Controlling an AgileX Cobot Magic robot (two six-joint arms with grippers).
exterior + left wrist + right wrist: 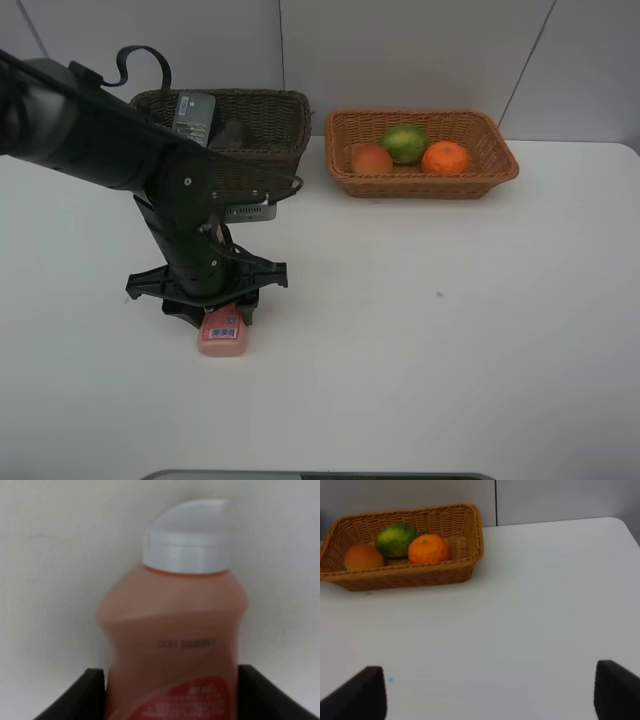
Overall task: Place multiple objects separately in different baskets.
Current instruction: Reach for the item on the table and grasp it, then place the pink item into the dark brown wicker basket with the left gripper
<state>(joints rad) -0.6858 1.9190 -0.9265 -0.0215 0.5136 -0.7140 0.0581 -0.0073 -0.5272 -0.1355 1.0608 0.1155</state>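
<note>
The small pink bottle with a white cap lies flat on the white table at the front left. My left gripper reaches down over it. In the left wrist view its black fingers press against both sides of the pink bottle, shut on it. The light tan basket holds the orange, the green fruit and the peach-like fruit. The dark brown basket stands behind the left arm. My right gripper is open above bare table, with nothing between its fingers.
The left arm covers part of the dark basket's inside. The right wrist view shows the tan basket with the orange, the green fruit and the peach-like fruit. A wall runs behind both baskets.
</note>
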